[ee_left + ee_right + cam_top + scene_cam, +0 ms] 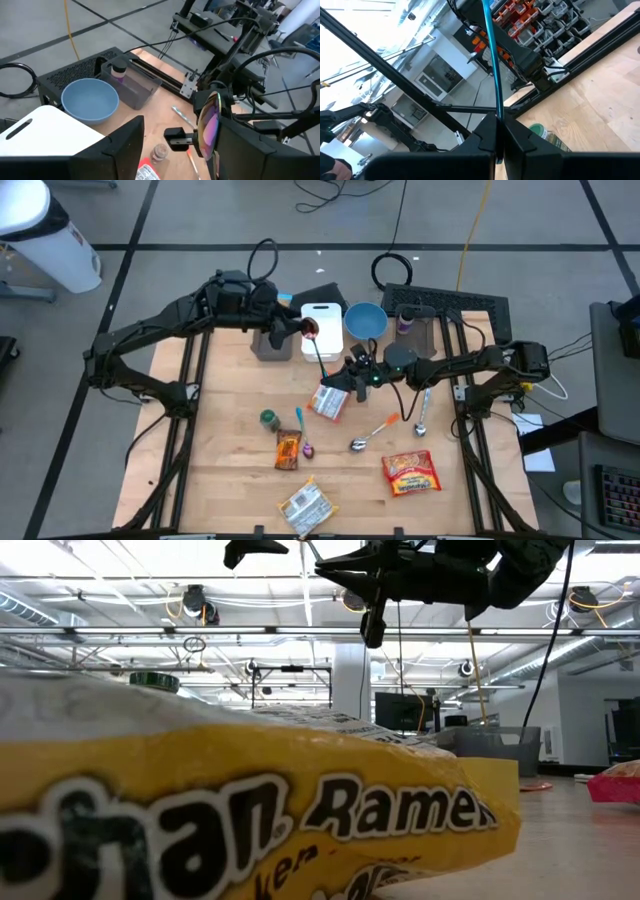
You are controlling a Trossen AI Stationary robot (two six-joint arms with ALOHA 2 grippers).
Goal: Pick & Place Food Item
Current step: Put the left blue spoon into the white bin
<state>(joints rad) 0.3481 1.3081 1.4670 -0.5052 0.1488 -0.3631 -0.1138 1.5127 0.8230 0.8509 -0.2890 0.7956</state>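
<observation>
Both arms are matte black with chunky jointed links and thin black cables looping along them, a small green light glowing on the right end effector.

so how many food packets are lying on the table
4. One under the right gripper at table centre, a dark one left of the purple spoon, a red one front right, a pale one at the front edge. Others may be hidden.
</observation>
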